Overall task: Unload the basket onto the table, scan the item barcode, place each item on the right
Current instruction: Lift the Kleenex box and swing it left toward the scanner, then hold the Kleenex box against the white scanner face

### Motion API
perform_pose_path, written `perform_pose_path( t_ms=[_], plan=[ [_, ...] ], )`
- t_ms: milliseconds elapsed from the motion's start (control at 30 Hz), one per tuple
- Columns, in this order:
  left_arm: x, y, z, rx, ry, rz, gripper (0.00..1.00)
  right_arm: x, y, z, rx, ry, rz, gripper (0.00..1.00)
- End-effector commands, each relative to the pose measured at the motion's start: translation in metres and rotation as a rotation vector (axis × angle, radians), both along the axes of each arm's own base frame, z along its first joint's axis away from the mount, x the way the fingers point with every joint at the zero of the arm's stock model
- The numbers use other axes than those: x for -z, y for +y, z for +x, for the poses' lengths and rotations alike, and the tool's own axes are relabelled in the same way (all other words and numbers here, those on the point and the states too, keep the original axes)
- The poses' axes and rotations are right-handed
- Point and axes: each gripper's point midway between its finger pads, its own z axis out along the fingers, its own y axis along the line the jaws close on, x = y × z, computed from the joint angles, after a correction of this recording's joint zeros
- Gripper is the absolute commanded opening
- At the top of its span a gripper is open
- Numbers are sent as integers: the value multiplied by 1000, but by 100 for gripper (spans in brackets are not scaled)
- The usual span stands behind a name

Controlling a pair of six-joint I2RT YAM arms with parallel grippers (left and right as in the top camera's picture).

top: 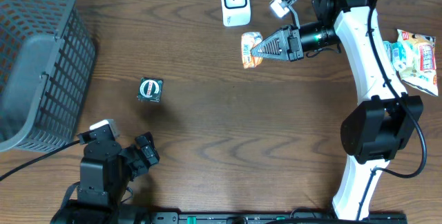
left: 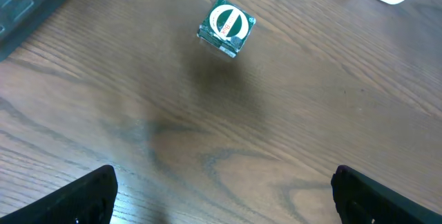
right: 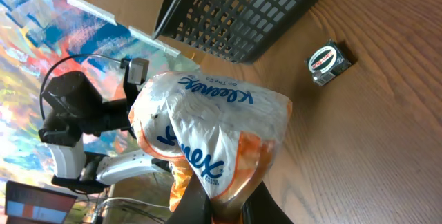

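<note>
Over at the far side of the worktop, the right gripper is clamped tight on one end of a soft tissue pack, orange and white with blue lettering. It holds the pack up off the wood, just in front of the white scanner that stands at the back edge. The pack is near the scanner but not touching it, sitting a little to its right and closer to me. I would say the pick-up is done and the presenting step is in hand. I cannot see a barcode on any face that shows, so I cannot tell which side carries it. The next move, to my mind, calls for swinging the pack across to the scanner's window and rolling the wrist until the printed code faces it squarely. The grip must stay firm, since the crinkly wrap could slip or fold over the code. The left gripper is held up near the front with its jaws spread wide and nothing in them. A small green box lies on the wood ahead of it, a dark basket stands on the left, and a snack bag lies far right.
</note>
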Motion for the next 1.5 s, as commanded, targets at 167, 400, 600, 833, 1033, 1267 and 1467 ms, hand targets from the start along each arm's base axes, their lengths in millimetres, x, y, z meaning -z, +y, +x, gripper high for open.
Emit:
perform_pose_path(
  t_ms=[167, 400, 600, 833, 1033, 1267, 1467],
  plan=[
    [-1, 1, 0, -3, -5, 3, 98, -5, 5, 0, -11, -32, 33, 1],
    [-1, 1, 0, -3, -5, 3, 98, 14, 13, 1, -27, -27, -79, 1],
    [-1, 1, 0, -3, -5, 3, 97, 82, 10, 36, 169, 72, -552, 1],
    [-1, 1, 0, -2, -5, 3, 98, 130, -32, 76, 515, -59, -1117, 1],
    [-1, 1, 0, -2, -5, 3, 98, 158, -35, 92, 545, -137, -1251, 1],
    [-1, 1, 0, -3, -5, 3, 97, 155, -41, 144, 679, -302, -1242, 1],
    [-1, 1, 0, -3, -5, 3, 98, 113, -48, 196, 813, -604, -1266, 1]
  ],
)
